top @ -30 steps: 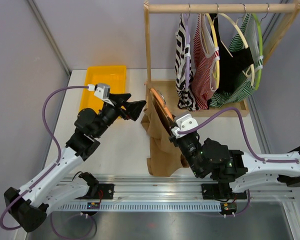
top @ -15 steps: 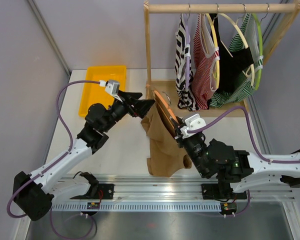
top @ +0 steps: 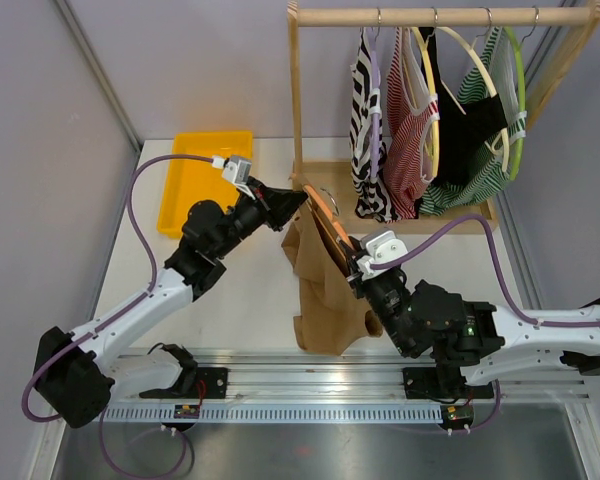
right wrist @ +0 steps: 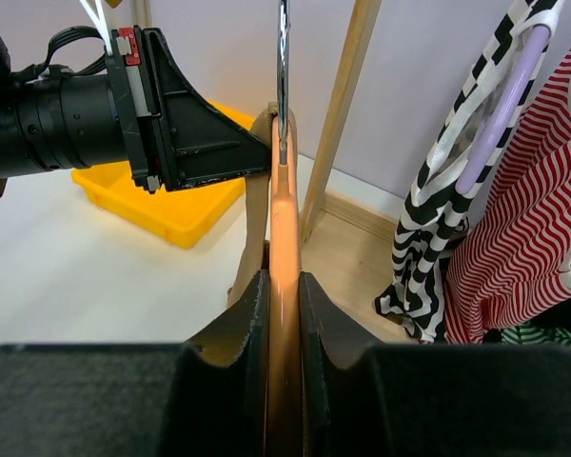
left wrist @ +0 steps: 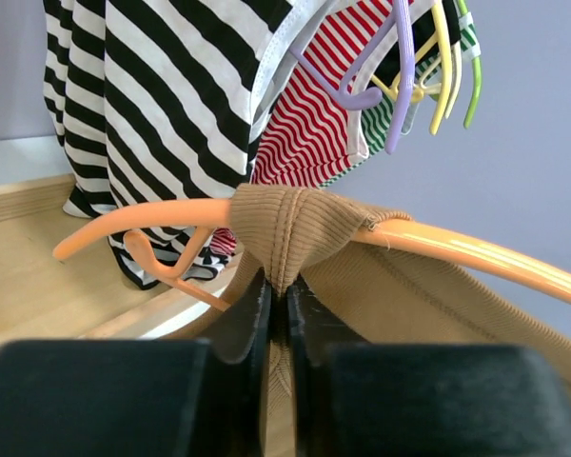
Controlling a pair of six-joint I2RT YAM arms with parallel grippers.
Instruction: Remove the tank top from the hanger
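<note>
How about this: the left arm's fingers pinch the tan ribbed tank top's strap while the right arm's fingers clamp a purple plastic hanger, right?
Not quite: the right arm's fingers clamp an orange plastic hanger, not a purple one, as the right wrist view shows. The left arm's fingers do pinch the strap of the tan ribbed tank top.

The tan ribbed tank top [top: 320,300] hangs from the tilted orange hanger [top: 323,215], 1 strap bunched over its arm.
</note>
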